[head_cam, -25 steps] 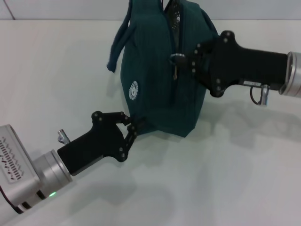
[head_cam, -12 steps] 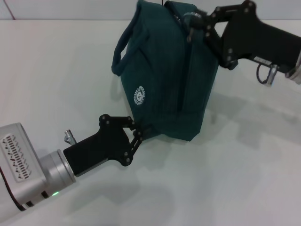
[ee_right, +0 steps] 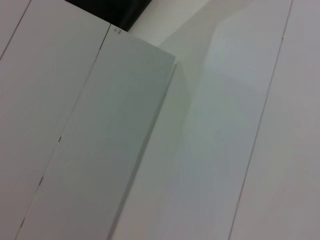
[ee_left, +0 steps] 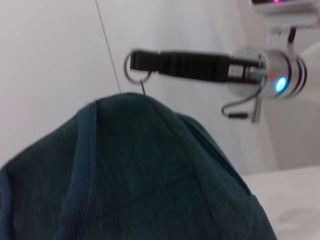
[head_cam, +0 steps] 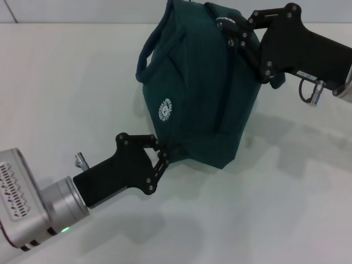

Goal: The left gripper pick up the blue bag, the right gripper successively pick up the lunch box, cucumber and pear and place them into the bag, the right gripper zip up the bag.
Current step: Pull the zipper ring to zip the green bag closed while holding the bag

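Note:
The blue bag [head_cam: 198,88] stands tilted on the white table [head_cam: 66,82], its zipper line closed along the side facing me. My left gripper [head_cam: 164,155] is shut on the bag's lower front corner. My right gripper [head_cam: 230,26] is at the bag's top far end, shut on the zipper pull [head_cam: 223,21]. The left wrist view shows the bag [ee_left: 140,175] close up, with my right gripper [ee_left: 137,61] just above its top. The lunch box, cucumber and pear are out of view.
The table spreads bare on all sides of the bag. The bag's carry handle [head_cam: 147,58] loops out on its left side. The right wrist view shows white panels [ee_right: 100,140] and a black patch at the top edge.
My right gripper has moved up and away along the zipper to the bag's top end. The bag has tipped to the right, and the open slit at the top has closed.

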You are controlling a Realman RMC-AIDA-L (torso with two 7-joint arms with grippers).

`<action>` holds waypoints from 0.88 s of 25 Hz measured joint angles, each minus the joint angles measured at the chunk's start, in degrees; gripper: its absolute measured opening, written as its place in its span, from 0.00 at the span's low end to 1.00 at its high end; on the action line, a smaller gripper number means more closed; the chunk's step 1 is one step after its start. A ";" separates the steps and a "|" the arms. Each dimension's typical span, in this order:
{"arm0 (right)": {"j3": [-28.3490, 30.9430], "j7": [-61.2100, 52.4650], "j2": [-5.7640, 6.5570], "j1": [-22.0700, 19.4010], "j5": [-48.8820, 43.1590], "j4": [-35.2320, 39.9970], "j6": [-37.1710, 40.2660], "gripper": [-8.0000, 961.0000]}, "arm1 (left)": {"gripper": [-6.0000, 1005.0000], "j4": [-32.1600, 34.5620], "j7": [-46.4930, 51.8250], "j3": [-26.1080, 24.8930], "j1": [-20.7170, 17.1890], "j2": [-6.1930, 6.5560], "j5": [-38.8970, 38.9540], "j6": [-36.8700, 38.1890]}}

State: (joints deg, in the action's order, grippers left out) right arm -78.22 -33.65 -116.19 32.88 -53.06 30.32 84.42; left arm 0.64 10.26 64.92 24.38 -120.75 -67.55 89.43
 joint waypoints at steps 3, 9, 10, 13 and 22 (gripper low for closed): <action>-0.43 0.17 0.00 -0.05 0.03 0.00 0.03 0.03 | 0.11 -0.06 0.67 -0.18 -0.28 -0.02 0.96 2.27; -1.14 0.17 0.00 -0.11 0.03 0.04 0.05 0.03 | 0.24 -0.13 2.28 -0.23 -1.09 0.04 2.39 6.00; -1.21 0.18 0.00 -0.15 0.03 0.09 0.05 0.03 | 0.27 -0.12 3.08 -0.24 -1.13 0.11 2.42 6.51; -1.36 0.17 0.00 -0.31 0.02 0.15 0.05 0.03 | 0.38 0.30 8.03 -0.31 -0.96 0.26 2.84 7.24; -2.86 1.09 0.00 -0.07 0.04 0.24 0.06 0.03 | 0.49 0.06 18.56 -0.30 2.18 0.01 6.08 5.71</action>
State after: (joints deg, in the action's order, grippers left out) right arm -81.08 -32.56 -116.18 32.81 -53.03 30.56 84.48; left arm 0.70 28.82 64.62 26.55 -120.74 -61.46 95.15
